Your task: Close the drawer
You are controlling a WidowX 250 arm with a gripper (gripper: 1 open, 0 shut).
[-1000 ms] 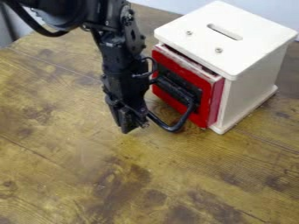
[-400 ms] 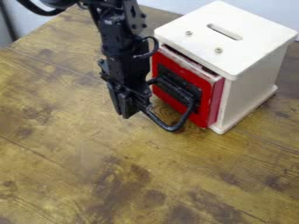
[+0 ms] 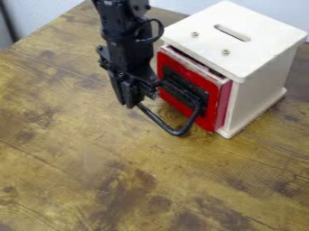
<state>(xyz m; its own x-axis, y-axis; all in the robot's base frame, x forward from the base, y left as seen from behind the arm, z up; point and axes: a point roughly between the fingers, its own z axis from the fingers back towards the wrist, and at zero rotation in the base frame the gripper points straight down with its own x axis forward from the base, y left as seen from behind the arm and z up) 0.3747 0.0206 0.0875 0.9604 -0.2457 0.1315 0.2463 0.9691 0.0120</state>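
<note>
The drawer [image 3: 208, 94] is a small red box with a flat red front, set in the cream-white cube casing [image 3: 237, 41] at the upper right. Its front stands slightly proud of the casing's face. A black wire loop handle [image 3: 171, 123] sticks out from its front above the wooden table. My gripper [image 3: 126, 102] is black and points straight down just left of the drawer front, above the handle's left end. Its dark fingers sit close together, and the gap between them is not clear. I see nothing held.
The wooden table [image 3: 108, 180] spreads out to the left and front of the casing. Its far edge runs along the upper left, with a grey floor beyond.
My gripper has risen from beside the handle loop and now hangs higher, clear of the table. The drawer and its handle look unmoved.
</note>
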